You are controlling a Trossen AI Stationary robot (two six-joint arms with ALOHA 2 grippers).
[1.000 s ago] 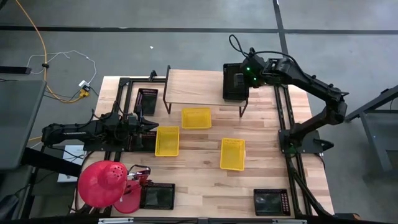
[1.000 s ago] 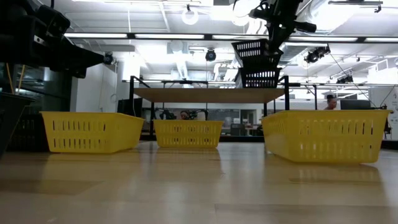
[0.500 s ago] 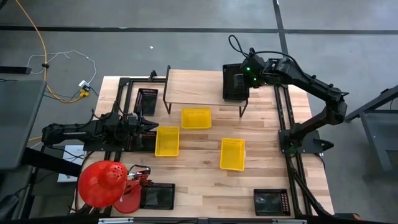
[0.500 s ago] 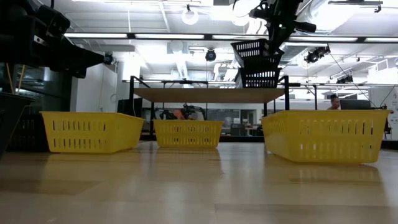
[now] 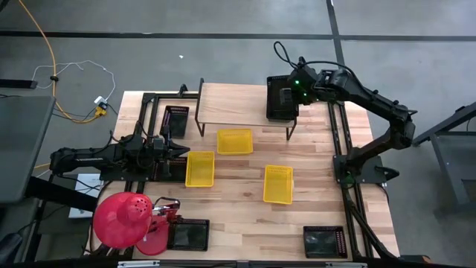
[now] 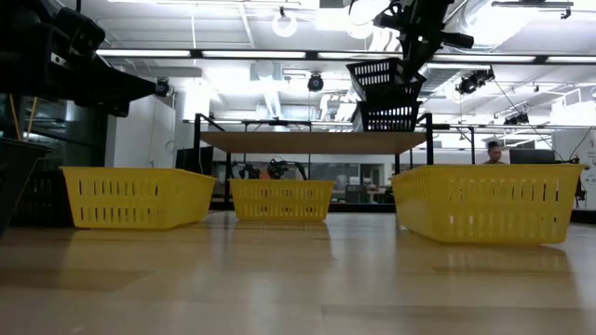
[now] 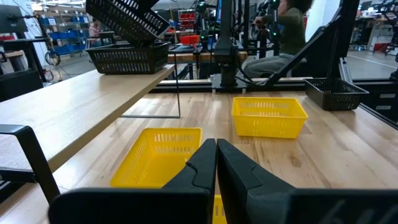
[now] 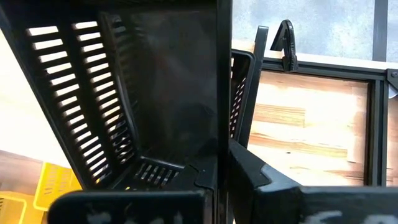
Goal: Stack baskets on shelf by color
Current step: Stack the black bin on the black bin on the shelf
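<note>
At the shelf's [image 5: 238, 104] right end, my right gripper [image 5: 299, 91] is shut on a black basket [image 6: 382, 80], tilted above a second black basket [image 6: 387, 117] that rests flat on the plank. Three yellow baskets [image 5: 234, 141] [image 5: 199, 169] [image 5: 277, 184] stand on the tabletop in front of the shelf. My left gripper [image 5: 178, 152] waits shut at the table's left, well above the tabletop, beside the left yellow basket [image 7: 160, 157]. Other black baskets sit at the table's left edge [image 5: 175, 119] and near corners [image 5: 187, 234] [image 5: 324, 240]. My right gripper [image 8: 222, 155] pinches the upper black basket by its right side wall [image 8: 219, 112], one finger inside and one outside, coming from above. The basket is tilted in the hold, its low side [image 6: 372, 99] just over the rim of the basket beneath; whether they touch cannot be told.
A red round object [image 5: 123, 219] stands at the table's near left corner. Black frame rails [image 5: 343, 149] run along the table's left and right sides. The shelf's left and middle plank [image 5: 230, 104] is bare wood. A person [image 7: 292, 25] is in the room beyond.
</note>
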